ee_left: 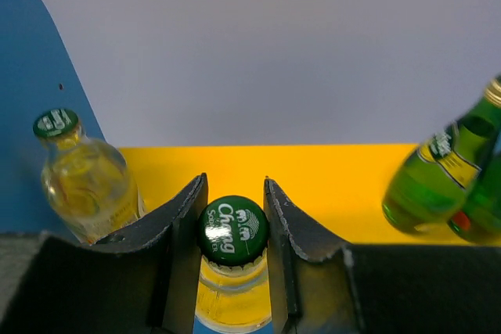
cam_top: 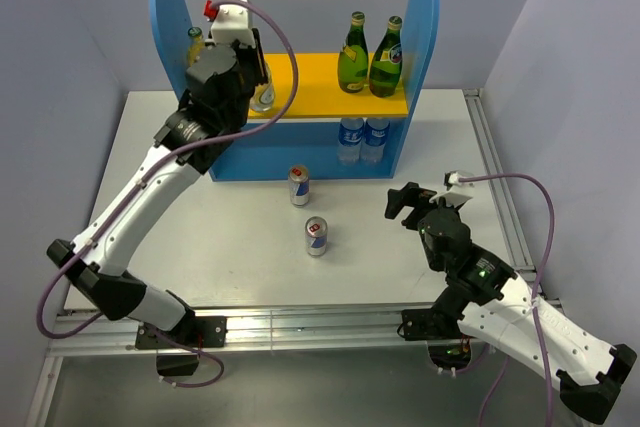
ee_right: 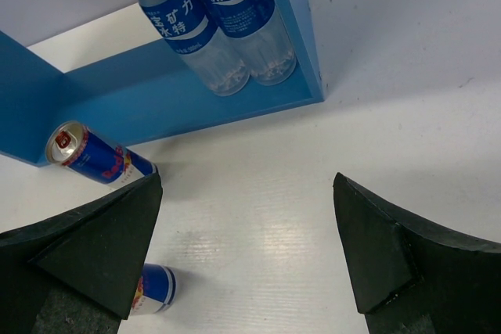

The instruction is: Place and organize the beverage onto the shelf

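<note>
The left jaws are closed on the neck of a clear yellowish bottle (ee_left: pixel 232 232), at the front edge of the yellow board (ee_left: pixel 329 177) of the shelf (cam_top: pixel 432 17), upper left of the top view (its twin (ee_left: pixel 84 185) stands just beside the blue panel (ee_left: pixel 31 60)). This looks like the placing step; the next move should set the bottle down fully and only then release it. The right jaws stand wide and empty over the tabletop (cam_top: pixel 240 247), lower right, near one can (cam_top: pixel 299 186) and a second can (cam_top: pixel 316 236).

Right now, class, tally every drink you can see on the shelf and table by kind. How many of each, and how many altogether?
dark green glass bottles: 2
clear pale-yellow bottles with green caps: 2
slim silver-blue-red cans: 2
clear plastic bottles with blue labels: 2
Total: 8
</note>
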`<state>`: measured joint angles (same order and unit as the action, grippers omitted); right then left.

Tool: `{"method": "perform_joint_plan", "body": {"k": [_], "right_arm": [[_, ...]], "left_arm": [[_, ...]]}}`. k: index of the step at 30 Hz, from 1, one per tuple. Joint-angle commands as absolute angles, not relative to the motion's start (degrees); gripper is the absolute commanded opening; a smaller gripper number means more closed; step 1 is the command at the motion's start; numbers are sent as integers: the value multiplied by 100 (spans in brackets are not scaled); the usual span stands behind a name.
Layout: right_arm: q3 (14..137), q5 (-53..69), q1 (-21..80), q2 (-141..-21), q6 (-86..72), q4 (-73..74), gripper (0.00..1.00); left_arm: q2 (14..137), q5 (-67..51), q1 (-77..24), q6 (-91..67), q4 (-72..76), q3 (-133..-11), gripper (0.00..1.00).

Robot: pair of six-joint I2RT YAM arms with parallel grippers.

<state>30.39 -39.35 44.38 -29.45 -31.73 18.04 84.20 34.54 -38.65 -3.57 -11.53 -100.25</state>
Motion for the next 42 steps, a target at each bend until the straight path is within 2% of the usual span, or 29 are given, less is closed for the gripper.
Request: {"method": "perform_joint_plan", "body": {"k": [1,13,25,27,28,29,31,32,34,35,37,42], "right_arm": [[2953,-3964,4465,-2813,-3226,1670,97],[2962,-3946,4465,-2839,-3226,1661,97],[2971,-3876,4465,-2944,-3208,1608,97],[2962,-3876,4465,-2953,-3208,1600,97],[2971,-3876,4465,-2953,-3208,1600,97],[2979,-3876,4465,-2979,-3208,1600,97],[2979,-3876,4465,-2988,-3208,1608,97],[2979,-3893,4474,-2988,-3225,1608,97],[2979,-3876,4465,-2980,-3217,1617,97],[2979,-3885,4465,-2979,-3208,1608,97],[2979,-3876,4474,-2988,-3208,1608,97],[2979,-3867,4465,-3006,-3217,1591,97]], "left_arm": [[8665,3401,-3666,-97,-387,-10643,0],[9589,3313,-3156,141,-527,-11470,0],[9369,3322,-2734,88,-237,-10829,1],[9352,3313,-2698,53,-202,-10776,4],[9352,3305,-2698,53,-193,-10741,7],[9352,3296,-2698,53,-167,-10732,14],[9352,3287,-2690,53,-184,-10758,24],[9334,3296,-2689,53,-185,-10767,36],[9316,3296,-2698,53,-167,-10740,49],[9308,3305,-2698,53,-167,-10740,63],[9264,3322,-2690,53,-158,-10731,74],[9272,3375,-2698,53,-202,-10802,85]]}}
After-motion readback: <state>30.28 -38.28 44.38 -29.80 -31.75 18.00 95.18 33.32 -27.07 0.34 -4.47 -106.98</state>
